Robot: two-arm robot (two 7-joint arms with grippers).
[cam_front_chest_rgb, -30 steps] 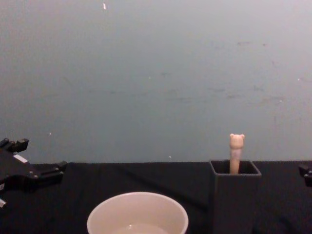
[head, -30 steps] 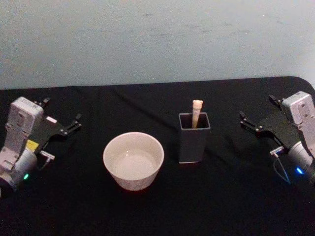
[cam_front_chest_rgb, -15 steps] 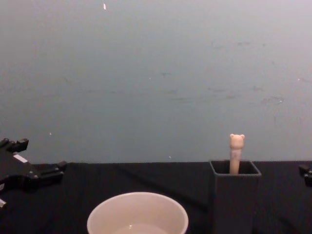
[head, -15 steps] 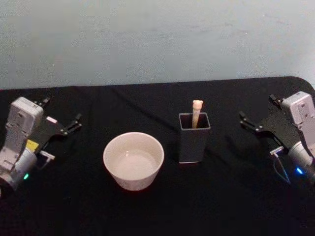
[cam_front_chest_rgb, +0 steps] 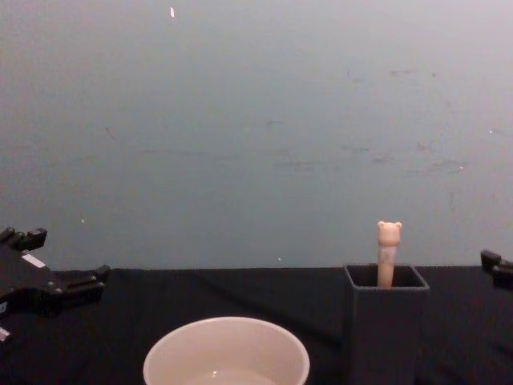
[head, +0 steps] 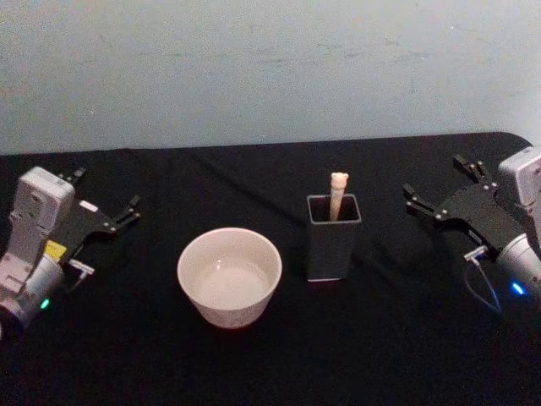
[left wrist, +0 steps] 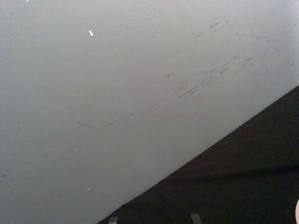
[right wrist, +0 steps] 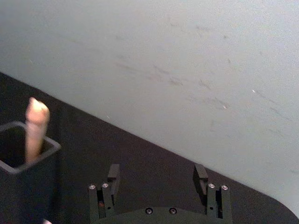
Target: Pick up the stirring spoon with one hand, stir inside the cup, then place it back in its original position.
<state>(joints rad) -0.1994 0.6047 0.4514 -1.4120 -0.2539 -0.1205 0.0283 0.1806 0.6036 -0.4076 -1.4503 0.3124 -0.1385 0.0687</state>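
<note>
Upright spoon in holder beside cup

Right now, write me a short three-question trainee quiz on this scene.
1. True or false: the stirring spoon stands inside the dark grey holder.
2. By the robot's sides, the cream-white cup sits on which side of the holder? A) left B) right C) directly behind
3. Fill in: the fingers of the right gripper are ____.
Key: 1 true; 2 A; 3 open.

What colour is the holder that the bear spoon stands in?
Dark grey; the holder shows best in the head view.
</note>
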